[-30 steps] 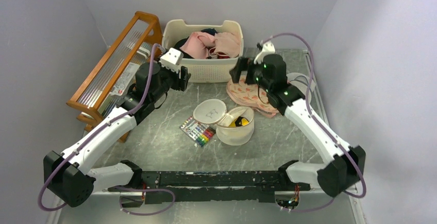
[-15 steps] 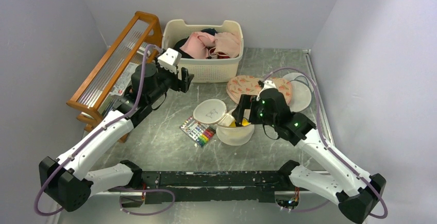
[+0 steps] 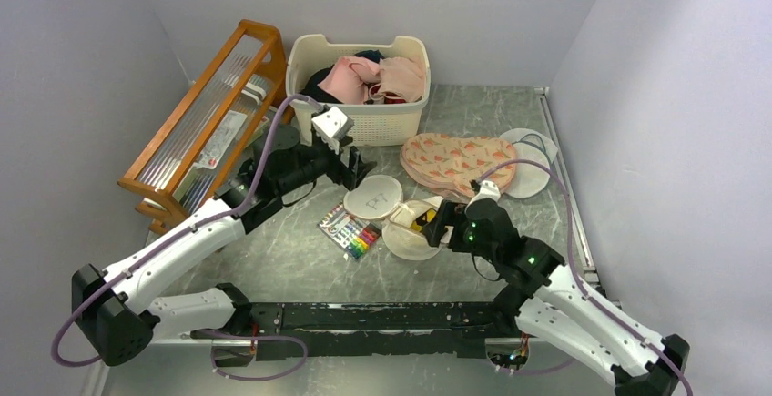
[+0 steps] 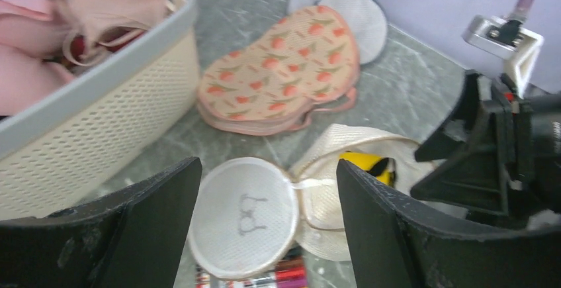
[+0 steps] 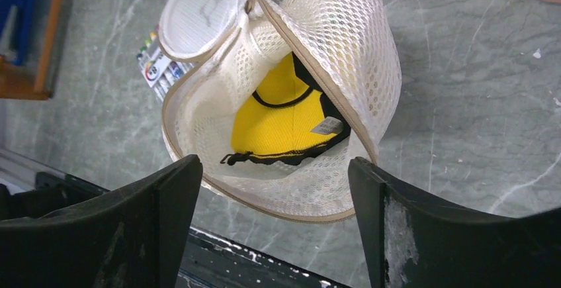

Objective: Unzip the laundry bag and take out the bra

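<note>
The cream mesh laundry bag (image 3: 411, 235) lies unzipped mid-table, its round lid (image 3: 371, 198) with the bra emblem flipped open to the left. A yellow bra (image 3: 421, 221) with black trim sits inside the bag's mouth; the right wrist view shows the bra (image 5: 278, 119) plainly inside the bag (image 5: 360, 56). My left gripper (image 3: 357, 170) hovers open just behind the lid (image 4: 241, 212), holding nothing. On the bag's near right side my right gripper (image 3: 436, 225) stands open, its empty jaws framing the bag's lower rim (image 5: 274, 165).
A cream basket (image 3: 300, 61) of clothes stands at the back, a wooden rack (image 3: 196, 123) at the left. Peach carrot-print fabric (image 3: 455, 159) and a white mesh disc (image 3: 530, 155) lie behind the bag. A marker pack (image 3: 350, 232) lies beside the lid.
My right arm swung from the back of the table down to the bag's near right side. The left gripper moved right and down towards the lid. The bag's body still lies in the same spot.
</note>
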Motion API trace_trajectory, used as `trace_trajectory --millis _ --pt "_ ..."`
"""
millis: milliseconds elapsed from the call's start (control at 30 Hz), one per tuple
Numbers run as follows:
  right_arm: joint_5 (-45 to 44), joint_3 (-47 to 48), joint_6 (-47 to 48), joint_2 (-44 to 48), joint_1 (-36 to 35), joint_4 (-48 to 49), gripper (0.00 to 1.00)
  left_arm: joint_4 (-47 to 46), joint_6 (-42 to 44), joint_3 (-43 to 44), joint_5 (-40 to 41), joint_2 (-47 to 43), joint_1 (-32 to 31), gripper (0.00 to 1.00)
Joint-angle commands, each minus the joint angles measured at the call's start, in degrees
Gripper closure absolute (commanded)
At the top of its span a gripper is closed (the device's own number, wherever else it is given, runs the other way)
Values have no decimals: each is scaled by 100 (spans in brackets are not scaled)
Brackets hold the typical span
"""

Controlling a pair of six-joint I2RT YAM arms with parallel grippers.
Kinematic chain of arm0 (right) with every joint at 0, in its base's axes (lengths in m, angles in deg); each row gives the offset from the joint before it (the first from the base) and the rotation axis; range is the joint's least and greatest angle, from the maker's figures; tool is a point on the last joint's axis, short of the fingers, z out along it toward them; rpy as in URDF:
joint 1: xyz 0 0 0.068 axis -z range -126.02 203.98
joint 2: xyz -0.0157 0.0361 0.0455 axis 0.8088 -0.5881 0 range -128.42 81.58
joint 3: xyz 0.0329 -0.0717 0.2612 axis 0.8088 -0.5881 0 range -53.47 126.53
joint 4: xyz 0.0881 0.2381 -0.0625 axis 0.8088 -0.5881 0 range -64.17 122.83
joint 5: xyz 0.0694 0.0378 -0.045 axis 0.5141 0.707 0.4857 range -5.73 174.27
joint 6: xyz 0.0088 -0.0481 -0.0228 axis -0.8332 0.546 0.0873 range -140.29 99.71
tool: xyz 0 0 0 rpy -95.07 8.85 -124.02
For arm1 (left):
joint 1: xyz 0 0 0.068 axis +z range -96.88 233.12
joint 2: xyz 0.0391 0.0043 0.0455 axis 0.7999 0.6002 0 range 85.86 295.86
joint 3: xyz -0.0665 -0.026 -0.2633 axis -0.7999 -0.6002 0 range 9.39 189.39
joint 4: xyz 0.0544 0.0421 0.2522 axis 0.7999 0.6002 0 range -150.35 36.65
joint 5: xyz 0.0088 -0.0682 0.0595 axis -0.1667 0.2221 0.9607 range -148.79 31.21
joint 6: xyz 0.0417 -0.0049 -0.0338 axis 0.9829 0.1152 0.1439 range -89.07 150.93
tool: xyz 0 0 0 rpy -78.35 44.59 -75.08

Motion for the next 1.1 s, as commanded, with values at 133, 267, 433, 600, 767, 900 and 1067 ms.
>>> trace_trajectory --millis 133,267,433,600,767,900,1067 --pt "97 -659 -198 995 -20 554 42 -759 -1578 -596 -662 326 -830 20" --pt "357 -823 -299 1287 -18 655 64 -349 -1894 -434 -21 784 -1622 25" --pt "334 -934 -702 1296 -18 418 77 327 -1597 65 852 1261 -2284 27" --pt "234 -1152 -1207 1227 -19 147 77 652 -1407 611 1067 1850 -2335 28" --pt "41 -1376 -1502 1008 -18 16 76 310 -1492 838 853 2337 -2326 32" --pt "-36 -1431 -1482 514 -18 51 76 357 -1581 1066 751 2904 -2327 44" --pt "144 -1487 -1499 360 -18 259 75 -90 -1975 675 739 3129 -2326 52"
